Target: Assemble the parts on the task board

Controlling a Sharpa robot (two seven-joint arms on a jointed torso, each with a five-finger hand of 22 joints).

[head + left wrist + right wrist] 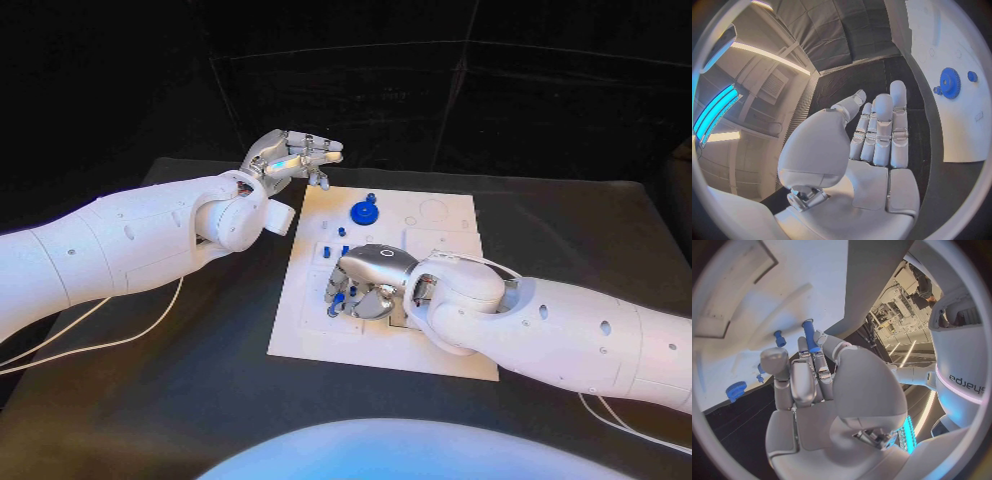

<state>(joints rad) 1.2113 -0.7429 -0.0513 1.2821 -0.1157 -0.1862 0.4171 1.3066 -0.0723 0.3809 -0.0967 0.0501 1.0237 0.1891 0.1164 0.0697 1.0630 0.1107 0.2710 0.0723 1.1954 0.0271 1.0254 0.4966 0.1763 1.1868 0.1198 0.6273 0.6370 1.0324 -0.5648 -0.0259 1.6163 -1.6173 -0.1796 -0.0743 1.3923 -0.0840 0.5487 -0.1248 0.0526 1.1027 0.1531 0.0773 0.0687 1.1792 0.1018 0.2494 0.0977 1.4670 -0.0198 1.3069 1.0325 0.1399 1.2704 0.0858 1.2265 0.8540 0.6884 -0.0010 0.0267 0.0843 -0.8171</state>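
Observation:
The white task board (450,215) lies in the middle of the black table. A blue gear (365,212) sits near its far edge, also in the left wrist view (949,83). My right hand (371,281) is held over the board's middle, and its thumb and a finger pinch a long blue peg (809,335). A shorter blue peg (779,338) stands in the board just beyond the fingertips. My left hand (294,156) hangs above the table off the board's far left corner, fingers straight and side by side (879,132), holding nothing.
Small blue pegs (342,233) stand in the board between the gear and my right hand. White cables (130,330) trail over the table at the left. A black curtain closes off the back.

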